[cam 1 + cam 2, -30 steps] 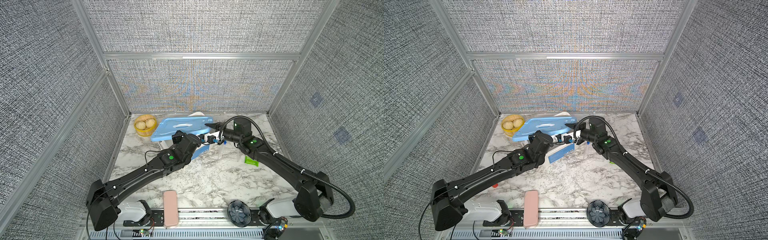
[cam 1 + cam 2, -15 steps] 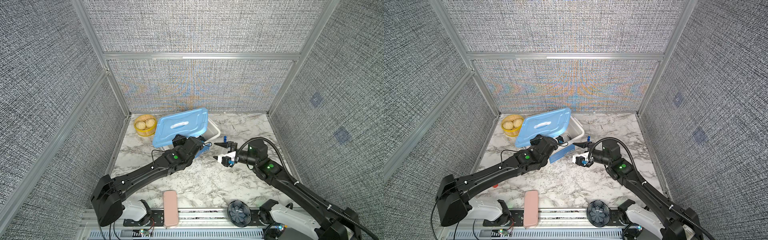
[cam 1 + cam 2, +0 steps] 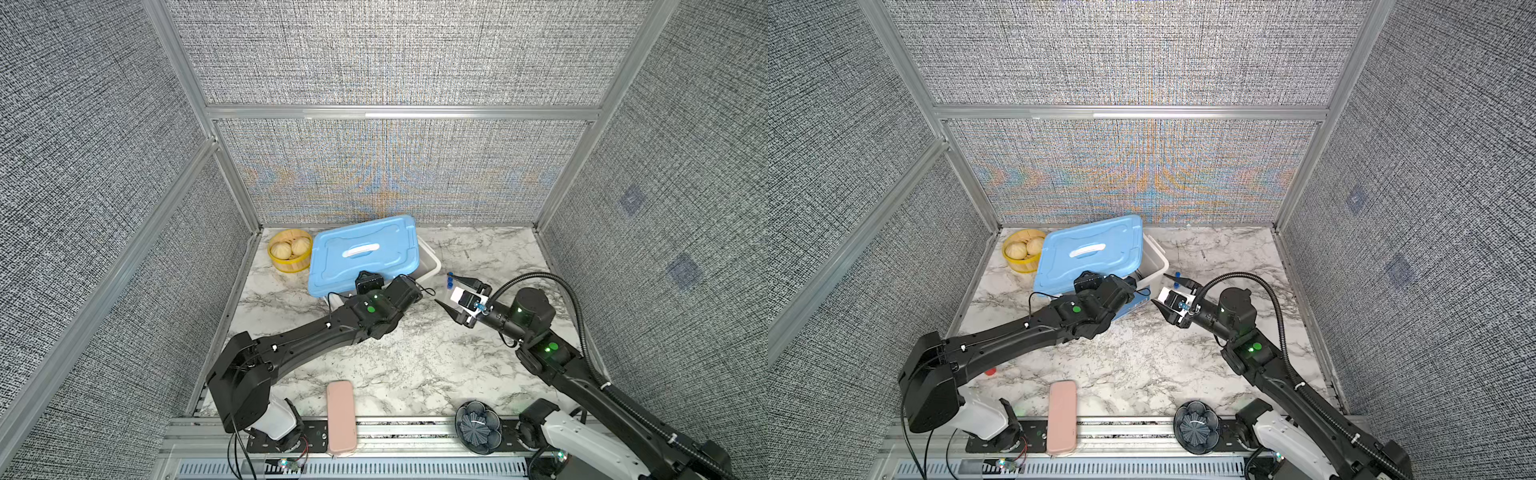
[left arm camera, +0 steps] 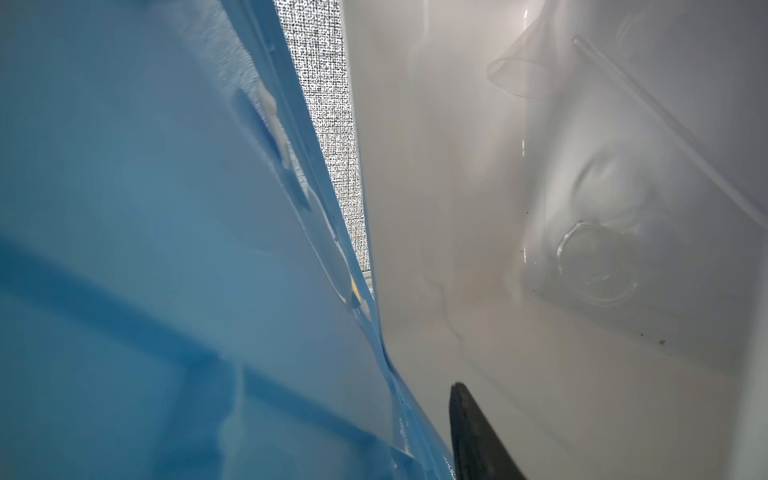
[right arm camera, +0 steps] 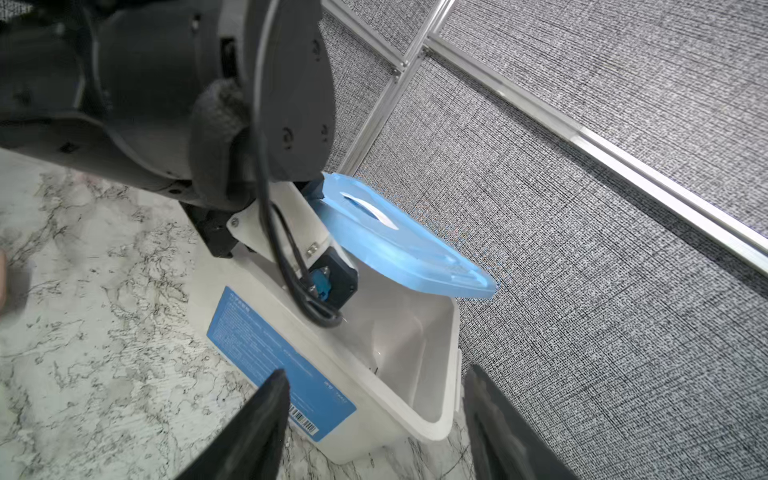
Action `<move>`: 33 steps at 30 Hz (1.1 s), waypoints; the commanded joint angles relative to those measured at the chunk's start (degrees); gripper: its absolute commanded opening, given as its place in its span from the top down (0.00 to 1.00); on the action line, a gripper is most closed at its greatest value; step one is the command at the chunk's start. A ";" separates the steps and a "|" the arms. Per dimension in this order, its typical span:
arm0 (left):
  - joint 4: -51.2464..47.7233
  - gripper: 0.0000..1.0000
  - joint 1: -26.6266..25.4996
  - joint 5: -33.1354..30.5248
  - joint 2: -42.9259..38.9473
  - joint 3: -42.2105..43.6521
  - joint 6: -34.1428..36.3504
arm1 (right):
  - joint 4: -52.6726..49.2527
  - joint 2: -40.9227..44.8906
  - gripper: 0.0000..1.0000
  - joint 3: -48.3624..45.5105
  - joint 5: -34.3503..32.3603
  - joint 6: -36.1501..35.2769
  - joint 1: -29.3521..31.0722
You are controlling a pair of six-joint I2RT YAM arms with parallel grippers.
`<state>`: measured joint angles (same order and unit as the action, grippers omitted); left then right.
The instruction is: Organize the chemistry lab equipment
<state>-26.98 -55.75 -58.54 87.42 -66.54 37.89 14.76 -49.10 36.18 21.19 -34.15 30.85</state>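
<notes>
My arms at a white bin [image 3: 432,262], its blue lid [image 3: 386,266] tilted up.
Right fingers [image 5: 249,428] apart, empty; left fingers [image 4: 473,432] inside the bin, state I cannot tell.

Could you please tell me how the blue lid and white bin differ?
The blue lid is flat and tilted; the white bin is deep and sits level on the table. The lid carries a white handle; the bin carries a blue label. Both have rounded corners.

Marble table [image 3: 415,365] bears white bin [image 3: 430,266], steamer basket [image 3: 289,262], pink case [image 3: 340,415].
</notes>
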 commanded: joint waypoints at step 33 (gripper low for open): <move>-19.81 0.02 -3.17 22.04 -10.52 -13.13 -19.62 | -37.48 -29.25 0.34 41.36 -12.45 36.52 -3.73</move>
<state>-43.16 -59.20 -43.68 80.12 -79.64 25.91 -14.00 -74.54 73.36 5.45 -3.22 27.05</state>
